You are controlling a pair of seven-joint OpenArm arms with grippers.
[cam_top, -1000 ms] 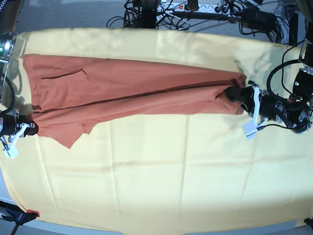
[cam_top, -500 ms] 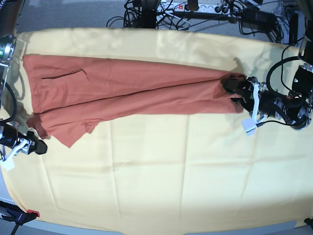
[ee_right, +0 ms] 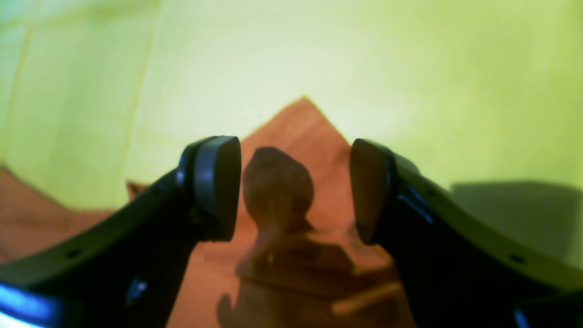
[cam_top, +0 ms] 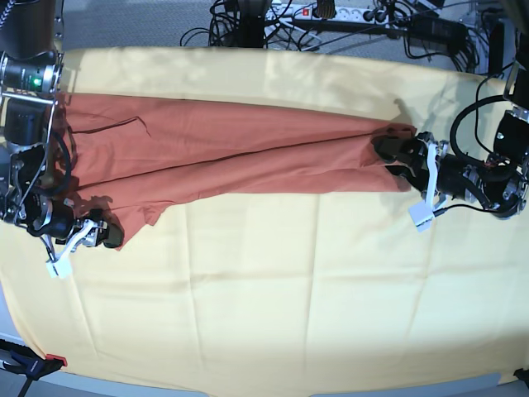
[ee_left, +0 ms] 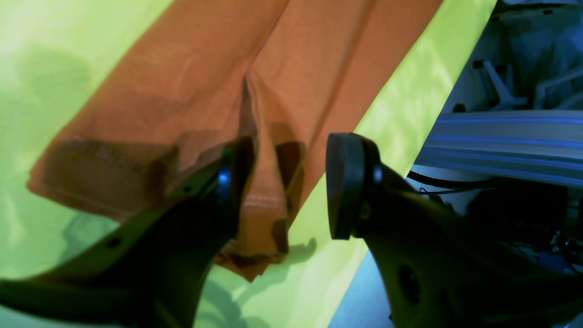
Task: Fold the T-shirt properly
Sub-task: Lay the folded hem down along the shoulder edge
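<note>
The rust-orange T-shirt (cam_top: 231,149) lies folded lengthwise in a long strip across the pale yellow cloth (cam_top: 289,289). My left gripper (cam_top: 395,157) is at the strip's right end. In the left wrist view it (ee_left: 287,182) is open, jaws astride a raised fold of the shirt (ee_left: 182,82) near its hem. My right gripper (cam_top: 103,236) is at the shirt's lower-left corner. In the right wrist view it (ee_right: 294,191) is open, with the shirt's pointed corner (ee_right: 305,123) between and beyond its pads.
Cables and a power strip (cam_top: 331,16) lie behind the table's far edge. A clamp (cam_top: 29,364) sits at the front left corner. Yellow cloth stretches in front of the shirt. The left arm's body (cam_top: 488,182) stands at the right edge.
My right gripper let go of the shirt's left end, swung out, and has come back right to the shirt's lower-left corner. The left end has shifted. My left gripper has stayed put.
</note>
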